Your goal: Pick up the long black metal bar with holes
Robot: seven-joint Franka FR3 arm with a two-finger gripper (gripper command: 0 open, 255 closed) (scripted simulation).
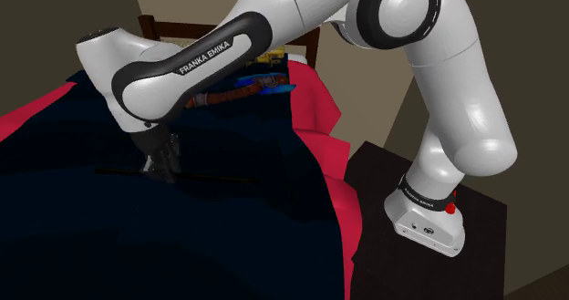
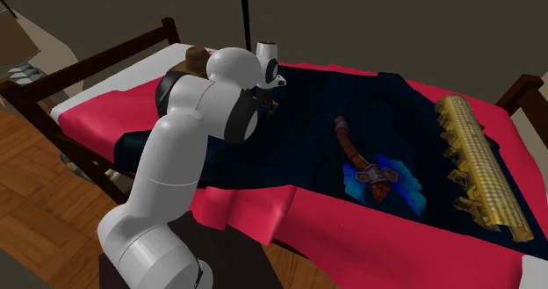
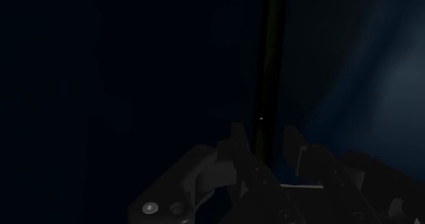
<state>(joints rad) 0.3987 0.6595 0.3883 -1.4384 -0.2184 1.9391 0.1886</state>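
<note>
The long black bar (image 1: 219, 177) lies flat on the dark navy blanket (image 1: 82, 216), a thin dark line running across the shoulder view. My gripper (image 1: 164, 169) is down at the blanket, over the bar nearer its end toward the shoulder view's left. In the wrist view the bar (image 3: 272, 52) runs straight away from the gripper (image 3: 267, 137) and passes between the two fingers. The fingers (image 3: 238, 144) stand apart on either side of it, close to its edges; the gripper is open. The bar rests on the blanket, not lifted.
The blanket covers a bed with red sheets (image 2: 246, 210) and a dark wooden frame (image 2: 97, 63). A brown-red curved piece on blue (image 2: 364, 160) and a long golden ornate object (image 2: 479, 164) lie further along the bed. The stand (image 1: 429, 221) sits beside the bed.
</note>
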